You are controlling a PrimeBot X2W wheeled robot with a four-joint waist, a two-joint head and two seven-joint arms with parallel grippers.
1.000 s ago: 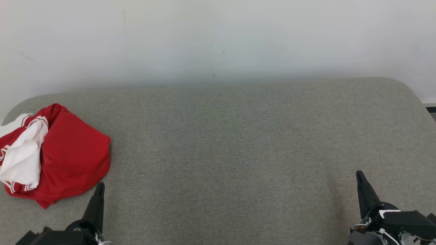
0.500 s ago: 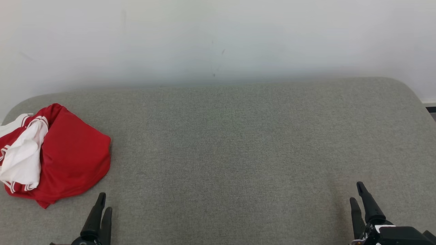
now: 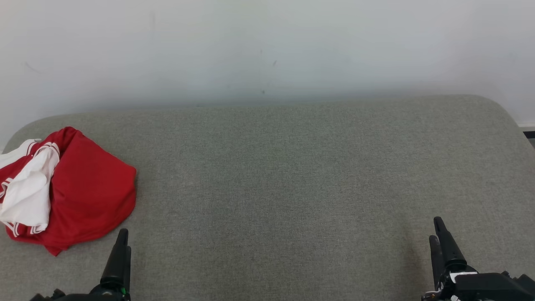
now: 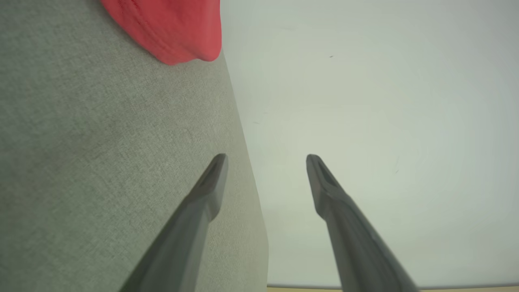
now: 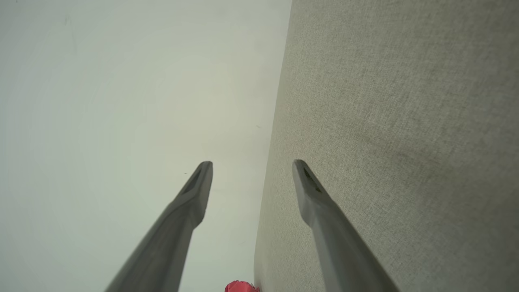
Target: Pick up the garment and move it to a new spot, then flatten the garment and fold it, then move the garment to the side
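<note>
Pale off-white wall [image 3: 267, 42] takes up the top third of my head view, plain apart from a few faint specks. Below it spreads the grey fabric surface [image 3: 292, 188], wide, with rounded far corners and an even weave.

At the left end of that surface lies the garment [image 3: 87, 196], a crumpled heap resting on the fabric and cut off by the picture's left edge. It is mostly red, with a bunched white part on its left side (the white carries thin striped trim at the edges).

My left gripper [image 4: 266, 156] rises from the bottom left of the head view, its dark tip near the lower right hem of the heap but clear of it. From its wrist camera I see the two fingers [image 4: 202, 202] spread well apart with nothing between them, and a lobe of red cloth off at the top left, beyond the tips.

My right gripper [image 5: 252, 162] sits at the bottom right of the head view, well apart from the garment, over bare grey fabric. Its wrist camera shows its fingers parted just as widely and holding nothing, with a small scrap of red at the bottom edge.
</note>
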